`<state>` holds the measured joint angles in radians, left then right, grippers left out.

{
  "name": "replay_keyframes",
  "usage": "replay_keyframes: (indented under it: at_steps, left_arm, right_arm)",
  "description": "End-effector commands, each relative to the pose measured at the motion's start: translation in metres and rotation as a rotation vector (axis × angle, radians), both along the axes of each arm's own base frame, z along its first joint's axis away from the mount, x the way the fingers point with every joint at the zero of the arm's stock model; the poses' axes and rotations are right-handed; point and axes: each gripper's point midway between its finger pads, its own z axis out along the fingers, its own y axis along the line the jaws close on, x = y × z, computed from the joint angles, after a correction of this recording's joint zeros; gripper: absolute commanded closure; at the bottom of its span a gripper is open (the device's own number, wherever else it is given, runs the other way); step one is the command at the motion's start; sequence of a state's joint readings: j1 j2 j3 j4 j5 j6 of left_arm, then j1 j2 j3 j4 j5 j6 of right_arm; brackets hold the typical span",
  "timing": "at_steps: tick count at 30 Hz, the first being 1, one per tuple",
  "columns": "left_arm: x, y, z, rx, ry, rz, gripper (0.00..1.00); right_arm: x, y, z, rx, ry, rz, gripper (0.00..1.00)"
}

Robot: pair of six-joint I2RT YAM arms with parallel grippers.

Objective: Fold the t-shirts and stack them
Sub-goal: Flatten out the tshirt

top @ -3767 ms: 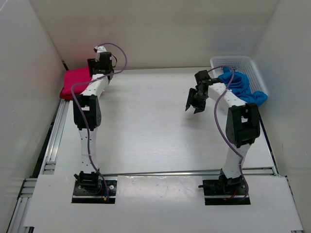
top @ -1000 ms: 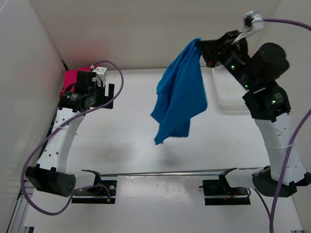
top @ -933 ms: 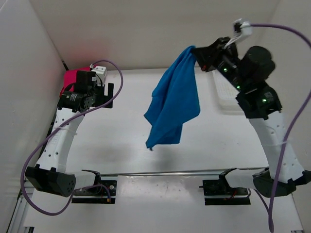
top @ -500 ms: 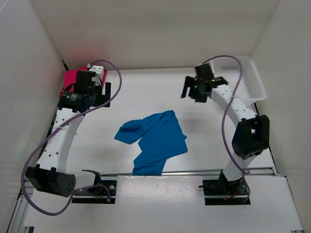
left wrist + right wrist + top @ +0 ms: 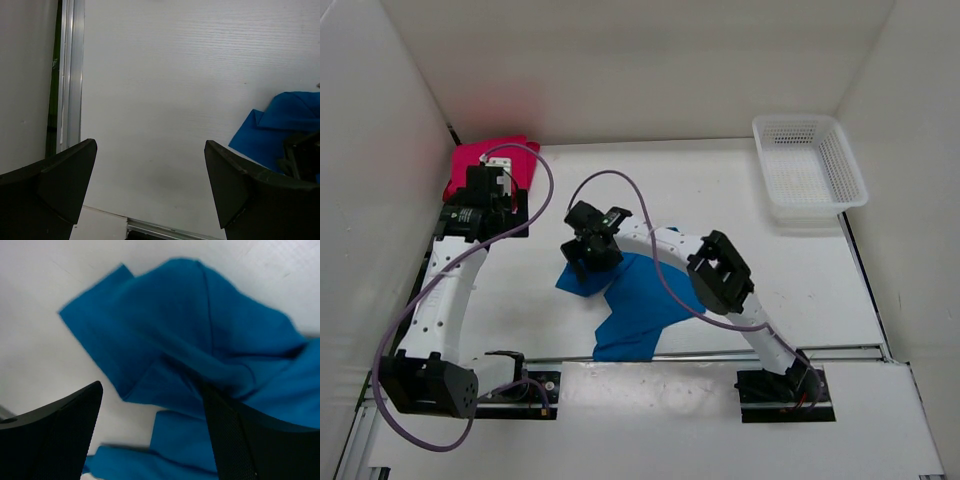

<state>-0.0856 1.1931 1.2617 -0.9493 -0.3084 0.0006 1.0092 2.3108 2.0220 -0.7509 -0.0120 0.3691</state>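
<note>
The bright blue t-shirt (image 5: 645,305) lies crumpled on the table near the front middle. It also shows in the right wrist view (image 5: 200,360) and at the right edge of the left wrist view (image 5: 280,125). My right gripper (image 5: 588,250) hovers open and empty over the shirt's left part (image 5: 152,435). A magenta-pink t-shirt (image 5: 480,160) lies folded at the far left corner; a dark red one cannot be told apart there. My left gripper (image 5: 485,215) is open and empty over bare table (image 5: 150,190), left of the blue shirt.
An empty white mesh basket (image 5: 810,175) stands at the far right. A metal rail (image 5: 430,260) runs along the table's left edge and shows in the left wrist view (image 5: 70,75). White walls close in on three sides.
My right arm lifted the blue shirt out of the basket, dropped it on the table, then swung left over it. My left gripper moved off the pink shirt toward the front.
</note>
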Motion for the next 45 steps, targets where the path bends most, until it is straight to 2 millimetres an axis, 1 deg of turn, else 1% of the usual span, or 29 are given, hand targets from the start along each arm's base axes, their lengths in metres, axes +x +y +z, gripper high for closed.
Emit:
replay_keyframes:
  at_steps: [1,5,9,10,11,12,15,16,17,20,21,23,24,25,26,27,28,29,30,31,32,33,34,35,37,38,41,43,45]
  left_arm:
    - [-0.002,0.007,0.012,0.002,-0.056,0.023,0.00]
    - [0.000,0.006,0.019,0.000,-0.074,0.023,0.00]
    - [0.001,0.006,0.017,0.001,-0.065,0.023,0.00]
    - [0.001,0.006,0.017,0.001,-0.065,0.023,0.00]
    - [0.002,0.006,0.020,0.000,-0.074,0.023,0.00]
    - [0.003,0.009,0.018,0.001,-0.065,0.032,0.00]
    - [0.003,0.014,0.022,0.023,-0.076,0.054,0.00]
    - [0.005,0.020,0.029,0.032,-0.098,0.076,0.00]
    - [0.005,0.025,0.034,0.054,-0.108,0.099,0.00]
    - [0.004,0.038,0.045,0.077,-0.134,0.148,0.00]
    - [0.006,0.041,0.051,0.076,-0.154,0.160,0.00]
    - [0.008,0.044,0.058,0.074,-0.177,0.170,0.00]
    - [0.008,0.044,0.058,0.074,-0.177,0.170,0.00]
    - [0.009,0.044,0.062,0.073,-0.189,0.170,0.00]
    - [0.011,0.042,0.059,0.065,-0.178,0.160,0.00]
    - [0.012,0.041,0.059,0.065,-0.178,0.160,0.00]
    - [0.014,0.040,0.055,0.057,-0.169,0.151,0.00]
    - [0.015,0.037,0.059,0.047,-0.179,0.141,0.00]
    - [0.015,0.037,0.059,0.047,-0.179,0.141,0.00]
    - [0.017,0.029,0.058,0.035,-0.179,0.110,0.00]
    - [0.017,0.024,0.060,0.028,-0.177,0.094,0.00]
    - [0.019,0.016,0.059,0.005,-0.176,0.061,0.00]
    - [0.019,0.006,0.061,-0.009,-0.175,0.025,0.00]
    - [0.019,-0.002,0.055,-0.021,-0.150,-0.002,0.00]
    - [0.018,-0.028,0.050,-0.067,-0.129,-0.096,0.00]
    - [0.012,-0.041,0.044,-0.092,-0.084,-0.146,0.00]
    - [-0.020,-0.112,0.013,-0.194,0.092,-0.406,0.00]
    - [-0.048,-0.161,-0.003,-0.185,0.164,-0.596,0.00]
    - [-0.069,-0.183,-0.030,-0.137,0.253,-0.694,0.00]
  right_arm:
    - [0.006,0.004,-0.004,-0.002,0.024,0.004,0.16]
    - [-0.018,0.005,-0.042,-0.112,0.048,0.040,0.17]
    - [-0.041,0.002,-0.068,-0.193,0.086,0.097,0.63]
    - [-0.044,0.002,-0.072,-0.193,0.104,0.103,0.87]
    - [-0.046,0.008,-0.061,-0.158,0.111,0.112,1.00]
    - [-0.041,0.012,-0.048,-0.125,0.107,0.109,1.00]
    - [-0.015,0.040,0.029,0.113,0.031,0.097,1.00]
    - [0.007,0.046,0.085,0.254,-0.033,0.068,1.00]
    - [0.008,0.050,0.117,0.357,-0.003,0.052,1.00]
    - [0.030,0.025,0.227,0.619,-0.042,-0.007,1.00]
    - [0.033,0.001,0.272,0.693,-0.097,-0.013,1.00]
    - [0.030,-0.026,0.282,0.694,-0.110,-0.042,1.00]
    - [0.027,-0.053,0.312,0.736,-0.154,-0.058,1.00]
    - [0.020,-0.067,0.298,0.713,-0.126,-0.057,1.00]
    - [0.017,-0.094,0.321,0.744,-0.174,-0.084,1.00]
    - [0.015,-0.110,0.322,0.745,-0.185,-0.105,1.00]
    - [0.011,-0.124,0.302,0.713,-0.153,-0.130,1.00]
    - [0.008,-0.154,0.316,0.733,-0.198,-0.172,1.00]
    - [0.011,-0.172,0.312,0.715,-0.222,-0.227,1.00]
    - [0.012,-0.191,0.287,0.665,-0.199,-0.288,1.00]
    - [0.014,-0.227,0.291,0.662,-0.249,-0.375,1.00]
    - [0.015,-0.243,0.282,0.653,-0.247,-0.430,1.00]
    - [0.014,-0.260,0.252,0.607,-0.206,-0.489,1.00]
    - [0.013,-0.283,0.248,0.607,-0.223,-0.549,1.00]
    - [0.011,-0.302,0.224,0.577,-0.187,-0.620,1.00]
    - [0.010,-0.316,0.196,0.550,-0.131,-0.686,1.00]
    - [0.001,-0.322,0.157,0.508,-0.023,-0.723,1.00]
    - [0.008,-0.331,0.146,0.479,-0.021,-0.799,1.00]
    - [0.025,-0.347,0.149,0.506,-0.048,-0.887,1.00]
